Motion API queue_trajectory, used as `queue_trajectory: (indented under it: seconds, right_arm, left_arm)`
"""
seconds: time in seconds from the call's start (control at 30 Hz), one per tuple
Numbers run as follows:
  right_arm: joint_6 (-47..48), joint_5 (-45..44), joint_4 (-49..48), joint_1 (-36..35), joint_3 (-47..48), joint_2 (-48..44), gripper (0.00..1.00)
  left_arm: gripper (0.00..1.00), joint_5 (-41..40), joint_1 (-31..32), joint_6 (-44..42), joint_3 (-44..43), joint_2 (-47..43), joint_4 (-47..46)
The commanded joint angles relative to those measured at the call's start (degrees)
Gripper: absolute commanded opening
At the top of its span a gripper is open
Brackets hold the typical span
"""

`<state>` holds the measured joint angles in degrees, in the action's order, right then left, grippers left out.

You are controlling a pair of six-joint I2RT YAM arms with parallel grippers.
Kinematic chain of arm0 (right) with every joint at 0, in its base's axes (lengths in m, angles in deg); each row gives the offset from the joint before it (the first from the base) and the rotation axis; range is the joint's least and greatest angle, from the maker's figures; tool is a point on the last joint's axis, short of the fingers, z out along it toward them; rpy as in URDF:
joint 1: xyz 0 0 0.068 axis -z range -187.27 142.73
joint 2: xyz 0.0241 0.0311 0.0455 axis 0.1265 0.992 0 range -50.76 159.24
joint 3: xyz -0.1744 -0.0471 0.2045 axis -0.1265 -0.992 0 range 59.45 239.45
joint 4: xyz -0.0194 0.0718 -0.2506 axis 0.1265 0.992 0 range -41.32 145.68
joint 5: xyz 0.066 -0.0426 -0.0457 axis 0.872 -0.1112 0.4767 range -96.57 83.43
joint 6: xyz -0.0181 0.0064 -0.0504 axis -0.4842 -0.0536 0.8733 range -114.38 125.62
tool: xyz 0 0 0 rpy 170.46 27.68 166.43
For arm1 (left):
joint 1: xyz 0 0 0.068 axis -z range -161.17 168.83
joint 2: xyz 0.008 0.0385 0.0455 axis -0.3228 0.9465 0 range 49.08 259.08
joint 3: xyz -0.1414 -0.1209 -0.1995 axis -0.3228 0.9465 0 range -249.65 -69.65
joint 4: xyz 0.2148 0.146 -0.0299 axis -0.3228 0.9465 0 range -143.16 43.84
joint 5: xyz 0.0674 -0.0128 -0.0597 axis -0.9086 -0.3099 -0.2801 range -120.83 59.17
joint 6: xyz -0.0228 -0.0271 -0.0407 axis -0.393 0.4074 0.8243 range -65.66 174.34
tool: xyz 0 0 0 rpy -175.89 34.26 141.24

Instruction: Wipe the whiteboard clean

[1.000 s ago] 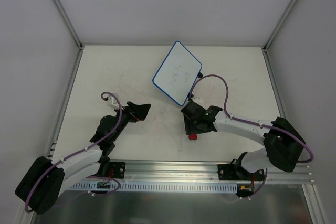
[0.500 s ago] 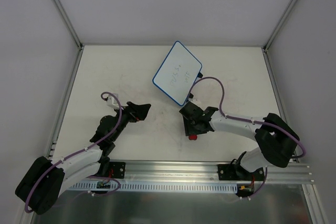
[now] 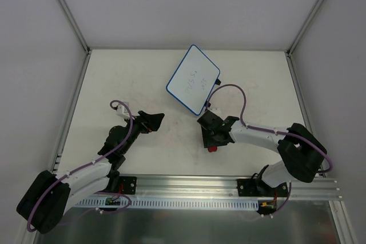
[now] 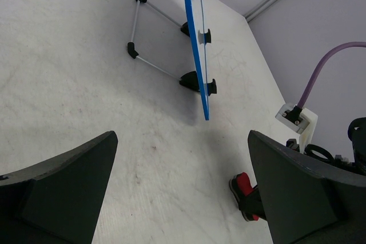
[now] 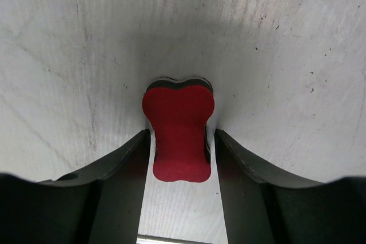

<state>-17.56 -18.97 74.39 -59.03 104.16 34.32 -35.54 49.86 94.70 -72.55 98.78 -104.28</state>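
The whiteboard, white with a blue rim and faint writing, stands tilted on a wire stand at the back middle of the table. In the left wrist view it shows edge-on. The red bone-shaped eraser lies flat on the table; it also shows in the right wrist view and the left wrist view. My right gripper is down over it, jaws straddling its narrow waist with thin gaps on both sides. My left gripper is wide open and empty, to the left of the eraser.
The board's wire stand with black feet rests on the table behind the board. White walls with metal posts enclose the table on three sides. An aluminium rail runs along the near edge by the arm bases.
My right gripper has shifted slightly around the eraser, and the eraser has nudged a little to the right. The left arm and the whiteboard have not moved.
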Motion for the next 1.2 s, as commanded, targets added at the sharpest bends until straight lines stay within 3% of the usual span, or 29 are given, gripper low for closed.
queue_trajectory:
  seconds: [0.0,0.43,0.83,1.17]
  right_arm:
    - [0.77,-0.69,0.04,0.09,0.20,-1.67,0.53]
    - [2.08,-2.62,0.48,0.09,1.87,-1.67,0.44]
    - [3.05,-4.03,0.39,0.09,3.10,-1.49,0.50]
    - [3.67,-3.51,1.36,0.61,4.86,-0.26,0.48]
  left_arm:
    - [0.99,-0.56,-0.62,-0.10,1.05,-0.56,-1.89]
    - [0.99,0.14,-0.62,-0.28,0.61,0.05,-1.89]
    - [0.99,0.32,-0.53,-0.37,0.35,0.32,-1.97]
    - [0.99,0.49,-0.53,-0.37,0.26,0.41,-1.89]
